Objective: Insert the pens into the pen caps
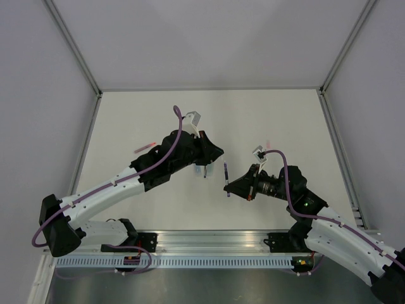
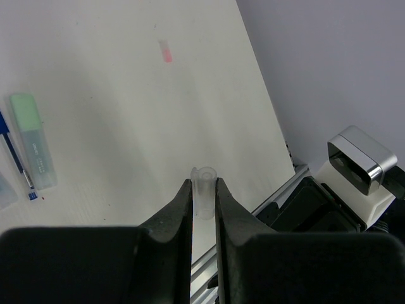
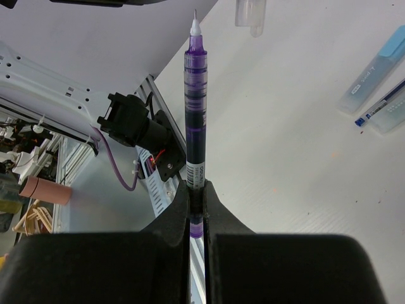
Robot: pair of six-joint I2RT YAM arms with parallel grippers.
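Observation:
My left gripper (image 2: 204, 184) is shut on a short clear pen cap (image 2: 204, 190), whose open end sticks out past the fingertips. My right gripper (image 3: 196, 187) is shut on the rear end of a purple pen (image 3: 195, 114), its fine tip pointing away from me. In the right wrist view the clear cap (image 3: 251, 14) hangs just beyond and to the right of that tip, apart from it. From above, the purple pen (image 1: 226, 172) stands between the left gripper (image 1: 204, 166) and the right gripper (image 1: 228, 188). A red-pink pen (image 1: 144, 147) lies at the left.
On the table lie a mint-green stubby tube (image 2: 33, 140), a blue pen (image 2: 16, 158), a light-blue tube (image 3: 373, 69) and a small pink cap (image 2: 165, 52). The rail (image 1: 209, 239) at the near edge carries both arm bases. Grey walls enclose the table.

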